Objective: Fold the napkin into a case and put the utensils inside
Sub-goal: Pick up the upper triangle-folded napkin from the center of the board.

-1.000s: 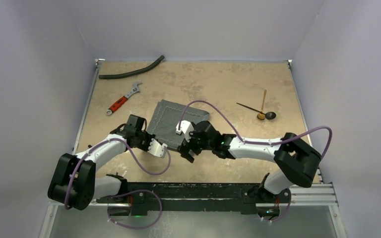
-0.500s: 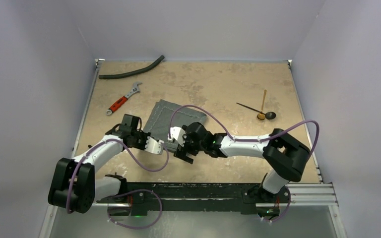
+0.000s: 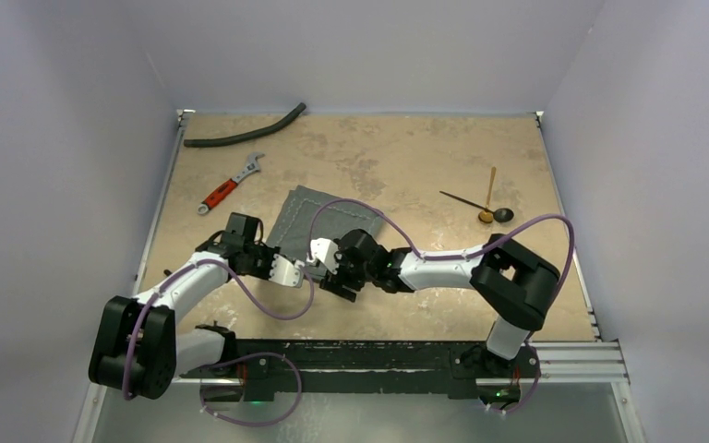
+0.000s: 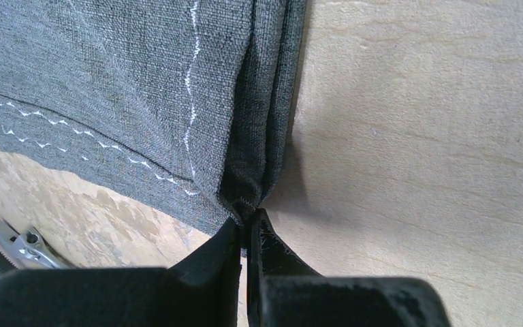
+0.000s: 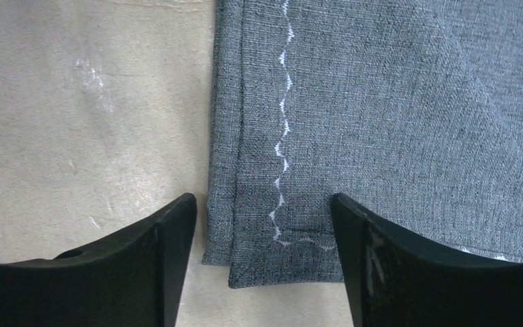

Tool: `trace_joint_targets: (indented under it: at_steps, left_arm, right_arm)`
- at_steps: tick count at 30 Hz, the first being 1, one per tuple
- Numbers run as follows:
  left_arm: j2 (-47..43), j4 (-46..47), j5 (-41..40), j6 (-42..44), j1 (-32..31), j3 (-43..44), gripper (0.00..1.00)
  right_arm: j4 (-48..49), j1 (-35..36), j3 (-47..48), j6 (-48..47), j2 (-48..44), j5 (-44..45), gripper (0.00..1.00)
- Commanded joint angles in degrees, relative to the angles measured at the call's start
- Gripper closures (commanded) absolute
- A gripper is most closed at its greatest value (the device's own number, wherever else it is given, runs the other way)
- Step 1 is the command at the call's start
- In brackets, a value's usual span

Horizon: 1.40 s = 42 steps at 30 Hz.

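Observation:
The grey napkin (image 3: 317,218) lies left of the table's middle, folded over itself. In the left wrist view its bunched layers (image 4: 143,88) run into my left gripper (image 4: 248,221), which is shut on the napkin's near corner. My left gripper (image 3: 297,269) and right gripper (image 3: 326,270) sit close together at the napkin's near edge. In the right wrist view my right gripper (image 5: 264,211) is open. Its fingers straddle the napkin's folded corner (image 5: 381,122) without touching it. The utensils lie at the far right: a black spoon (image 3: 503,214) and a gold piece (image 3: 490,189).
A red-handled wrench (image 3: 229,185) and a long black hose (image 3: 245,129) lie at the back left. Grey walls close the table on three sides. Purple cables loop over both arms.
My right arm has swung left to the napkin's near corner beside the left gripper, and its jaws have narrowed somewhat. The left gripper has shifted slightly left, still holding the cloth.

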Motion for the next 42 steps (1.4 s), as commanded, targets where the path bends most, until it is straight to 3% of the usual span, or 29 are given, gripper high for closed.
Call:
trace_joint_targets:
  at_steps: [1, 4, 10, 11, 12, 14, 16, 25, 34, 42]
  left_arm:
    - [-0.92, -0.57, 1.3, -1.68, 0.4, 1.35, 1.0]
    - [-0.64, -0.44, 1.16, -2.66, 0.39, 2.35, 1.0]
    - [0.27, 0.43, 0.19, -2.32, 1.56, 1.54, 1.0]
    - [0.45, 0.77, 0.18, -2.42, 1.78, 1.42, 1.0]
    - [0.71, 1.08, 0.23, -2.58, 1.96, 1.29, 1.0]
    - [1.07, 1.55, 0.62, -3.64, 2.35, 1.89, 1.0]
    - [1.63, 0.6, 1.82, -5.66, 2.72, 4.14, 1.0]
    - [6.11, -19.08, 11.71, -13.23, 4.08, 24.34, 1.0]
    - [-5.35, -34.89, 14.85, -15.24, 1.25, 30.22, 1.0]
    - [-13.66, -52.44, 15.22, -13.28, 0.89, 37.04, 1.0]
  right_arm:
    - [-1.37, 0.15, -0.3, -0.16, 0.76, 3.71, 0.33]
    - [-1.85, 0.12, -0.6, 0.16, 0.75, 3.97, 0.49]
    - [-2.16, 0.14, -1.49, -1.32, -0.83, 6.45, 0.5]
    - [-3.14, 0.14, -1.01, -1.07, -0.84, 4.77, 0.54]
    - [-4.41, 0.1, -0.34, -0.37, -0.58, 3.27, 0.62]
    - [-5.72, 0.04, 1.22, -0.37, 0.38, 1.28, 0.87]
    - [-6.35, -0.02, 2.32, -0.24, 0.74, 0.44, 1.0]
    - [-5.43, -3.06, 2.46, 7.53, -10.35, -2.31, 1.0]
    - [-14.52, -3.06, 5.19, 15.27, -20.84, -5.87, 1.0]
    - [-22.28, -0.11, 3.35, 25.22, -30.79, -15.34, 1.0]
